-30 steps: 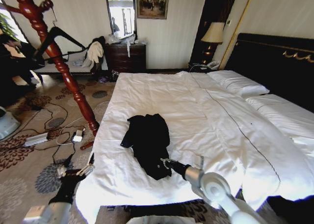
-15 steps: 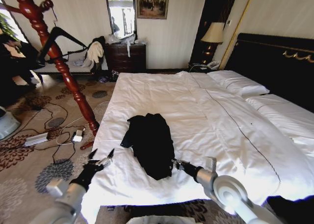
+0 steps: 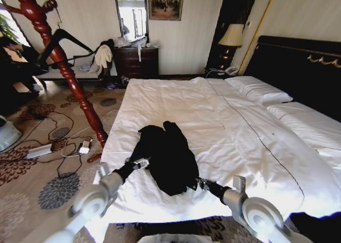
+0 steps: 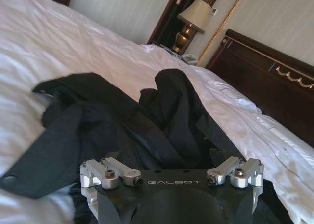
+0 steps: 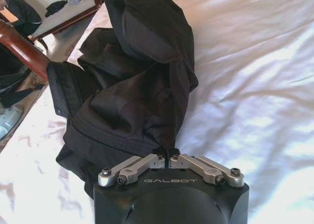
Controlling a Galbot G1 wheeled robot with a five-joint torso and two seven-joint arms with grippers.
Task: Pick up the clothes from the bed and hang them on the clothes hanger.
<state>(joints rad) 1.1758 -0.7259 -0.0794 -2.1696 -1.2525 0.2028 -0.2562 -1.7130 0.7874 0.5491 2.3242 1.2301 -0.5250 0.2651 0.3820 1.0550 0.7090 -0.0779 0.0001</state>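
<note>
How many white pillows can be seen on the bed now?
2. One pillow lies at the far end of the bed, near the lamp. The other pillow lies beside it, along the black headboard; the picture's edge cuts it off, so more may be hidden.

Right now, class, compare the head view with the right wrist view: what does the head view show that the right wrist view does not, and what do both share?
Head view alone: the hanger on the red wooden stand, the pillows, the black headboard, the lamp, and the left end effector at the jacket's edge.

Right wrist view alone: the right end effector close up, its fingers pinched on the jacket's hem.

Both: the black jacket on the white bed.
</note>
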